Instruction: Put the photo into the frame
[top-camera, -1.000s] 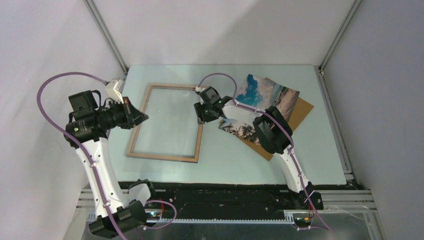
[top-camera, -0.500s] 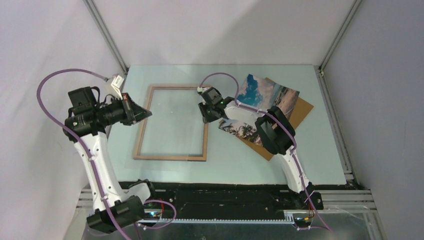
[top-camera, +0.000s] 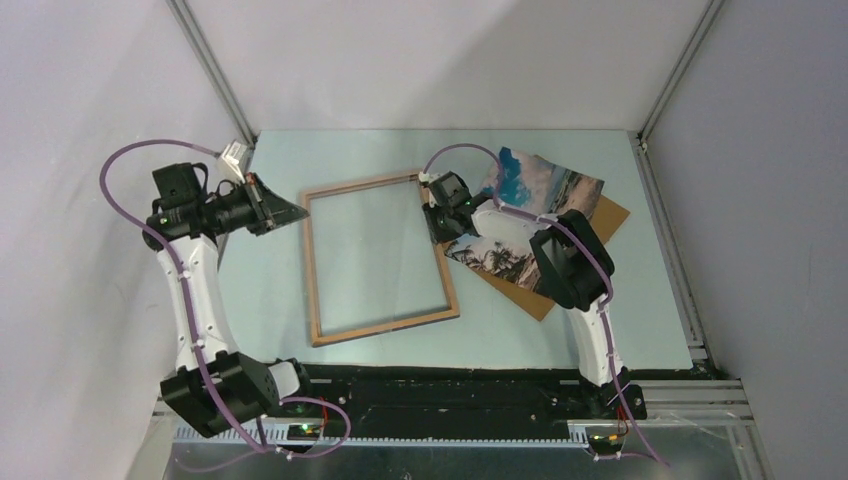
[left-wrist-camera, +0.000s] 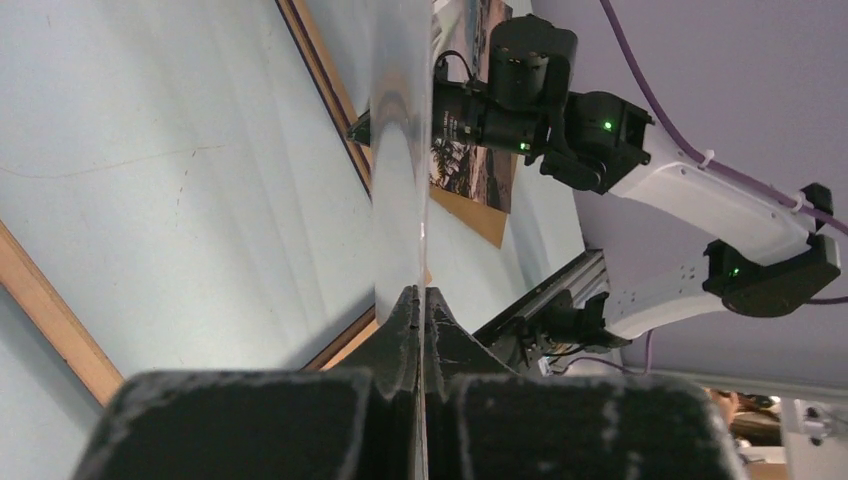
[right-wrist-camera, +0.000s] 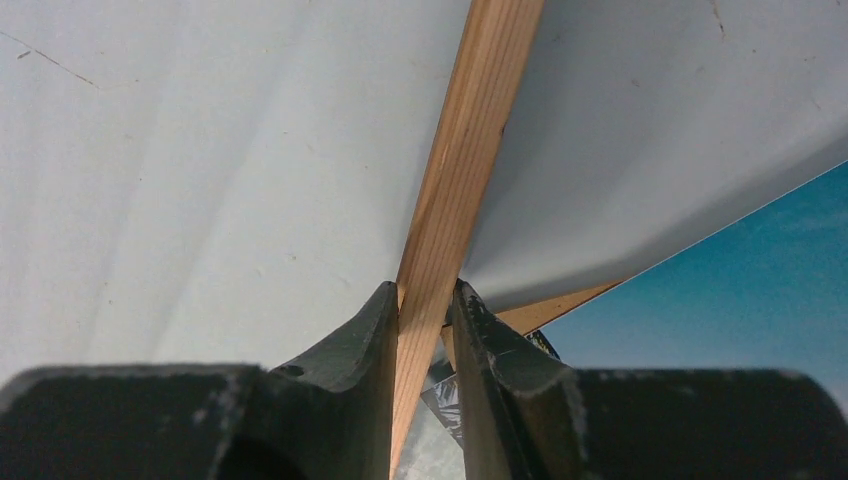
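**First speaker:** What do the right gripper's fingers have hold of?

**Second speaker:** The right gripper (right-wrist-camera: 425, 295) has its two dark fingers (right-wrist-camera: 365, 335) clamped on either side of a pale wooden rail of the frame (right-wrist-camera: 472, 130). From above, that is the frame's right-hand rail, close to its far corner.

**First speaker:** And the left gripper?

**Second speaker:** The left gripper (left-wrist-camera: 420, 295) has its fingers (left-wrist-camera: 393, 335) pressed together on the edge of a thin clear sheet (left-wrist-camera: 400, 150), seen edge-on. It is at the frame's far-left corner.

**First speaker:** Where does the frame sit?

**Second speaker:** It sits left of the middle of the worktop (top-camera: 640, 300), wood-brown face up and turned askew to the worktop's edges. Whether it lies flat or is lifted cannot be told.

**First speaker:** And the photo?

**Second speaker:** The photo (top-camera: 535, 185) lies picture side up just right of the frame, towards the far-right corner, showing blue sky and palms. It rests on a brown backing board (top-camera: 605, 225), and the right arm crosses above it.
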